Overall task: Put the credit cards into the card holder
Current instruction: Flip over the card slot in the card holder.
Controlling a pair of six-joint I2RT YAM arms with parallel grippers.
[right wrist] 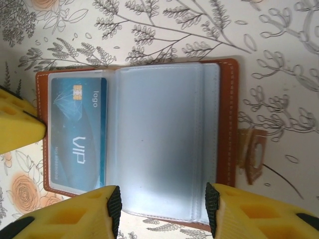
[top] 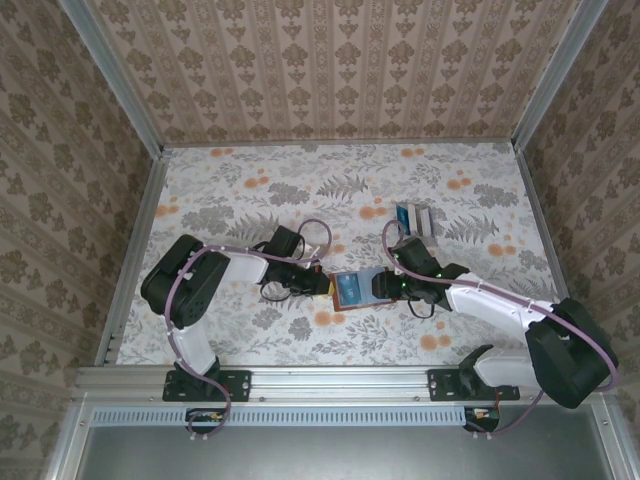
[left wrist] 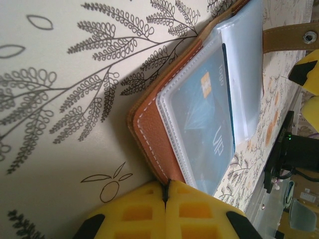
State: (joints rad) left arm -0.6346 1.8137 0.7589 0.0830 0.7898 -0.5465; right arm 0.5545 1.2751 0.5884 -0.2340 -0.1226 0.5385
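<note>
Card holder [right wrist: 228,124] lies open and flat on floral-print table [top: 250,180], mid-table betw. both grippers. Reddish-brown leather, white stitching, glossy clear plastic sleeves. Thin rect. blue VIP card [right wrist: 77,134] sits in sleeve on left gripper's side; closing strap [right wrist: 251,154] sticks out from opposite cover. Long axis approx. left-right in top view, slightly tilted. Left gripper [left wrist: 167,191] fingers together, pinching leather cover edge. Right gripper [right wrist: 162,209] fingers apart, over sleeves' near edge. Other credit cards [top: 413,217] stacked apart, further back, right side.

Open card holder [right wrist: 159,119], blue VIP card [right wrist: 77,134] in its left pocket, right gripper [right wrist: 163,204], jaws apart, at its lower edge
</note>
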